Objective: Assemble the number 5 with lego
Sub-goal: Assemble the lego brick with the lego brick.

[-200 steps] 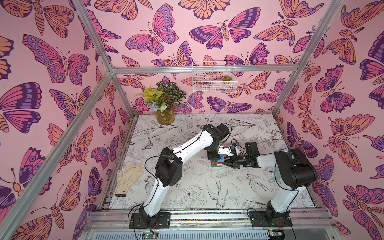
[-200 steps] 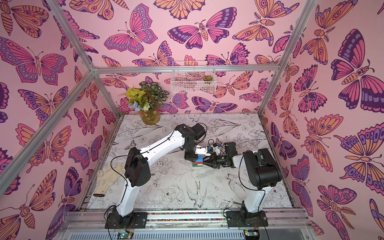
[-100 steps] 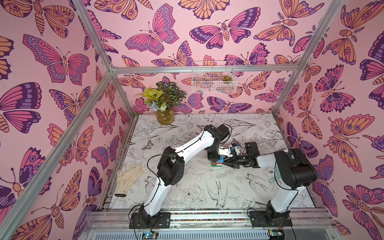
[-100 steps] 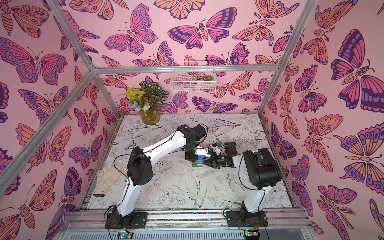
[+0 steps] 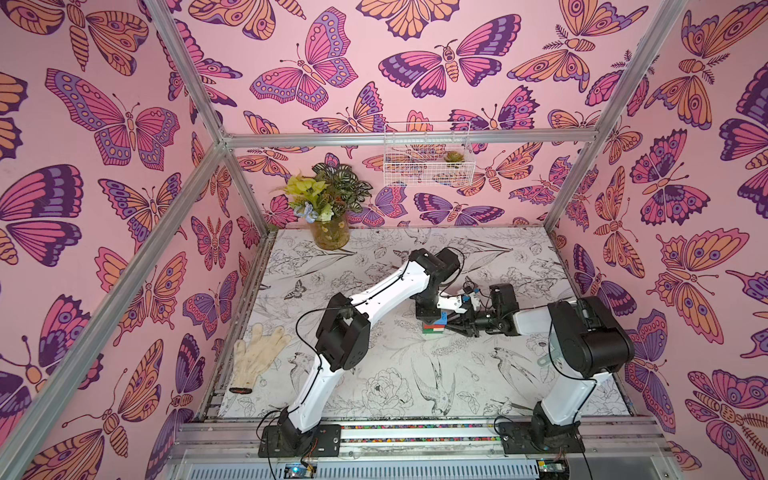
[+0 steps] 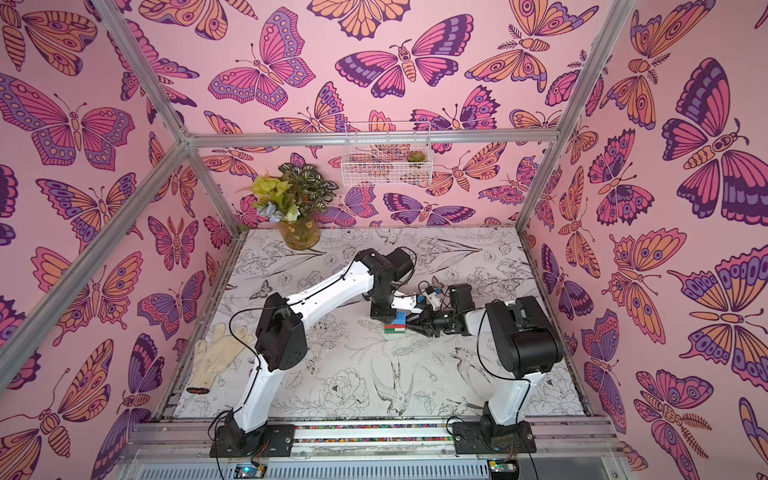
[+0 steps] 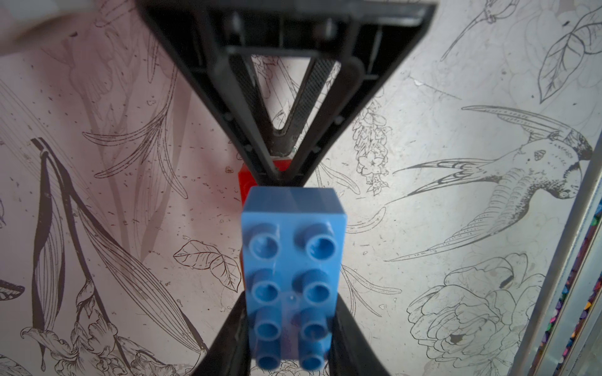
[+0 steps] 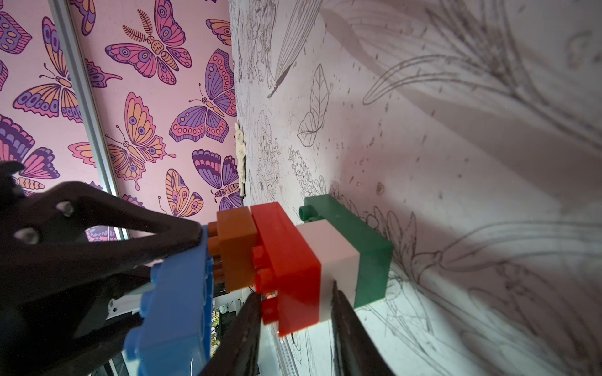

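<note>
Last step: your left gripper [image 7: 290, 312] clenches the long blue plastic brick [image 7: 293, 276], seemingly unseated atop the short orange brick [image 8: 236, 250]; right gripper [image 8: 294, 293] straddles the long red brick [image 8: 286, 257].

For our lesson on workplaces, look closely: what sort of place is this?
Probably a robot test cell or recording booth: an aluminium frame boxes in butterfly-papered walls, and the left arm and right arm stand bolted to a front rail.

A pale work glove [image 5: 259, 357] lies flat on the flower-printed counter [image 5: 519, 257] near its left edge, with a small dark object [image 5: 240, 390] just beside its cuff. A glass vase of flowers [image 5: 330, 235] stands at the back left corner. A white wire basket [image 5: 415, 176] hangs on the butterfly-papered back wall [image 5: 415, 70] and holds a small green plant [image 5: 454, 157].
</note>
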Robot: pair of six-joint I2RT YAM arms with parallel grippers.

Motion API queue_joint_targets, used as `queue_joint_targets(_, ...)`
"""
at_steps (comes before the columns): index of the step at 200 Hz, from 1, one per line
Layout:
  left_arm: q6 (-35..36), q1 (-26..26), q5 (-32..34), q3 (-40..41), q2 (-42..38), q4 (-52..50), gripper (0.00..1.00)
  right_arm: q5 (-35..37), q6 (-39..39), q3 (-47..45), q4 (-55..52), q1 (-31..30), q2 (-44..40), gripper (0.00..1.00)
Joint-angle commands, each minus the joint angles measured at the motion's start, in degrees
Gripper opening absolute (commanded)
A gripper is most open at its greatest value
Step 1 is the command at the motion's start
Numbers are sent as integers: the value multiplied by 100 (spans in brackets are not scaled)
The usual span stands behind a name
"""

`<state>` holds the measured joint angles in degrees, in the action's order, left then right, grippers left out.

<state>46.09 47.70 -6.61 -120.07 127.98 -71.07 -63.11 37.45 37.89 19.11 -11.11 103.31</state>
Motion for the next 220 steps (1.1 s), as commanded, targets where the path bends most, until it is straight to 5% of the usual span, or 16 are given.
queue_joint_targets(1,83,20,-101,-52,209,-161,2,115,-89,52,-206,8,182,37)
queue_joint_targets(220,-47,-50,-33,408,-138,400,2,78,-104,132,-235,-22,294,36)
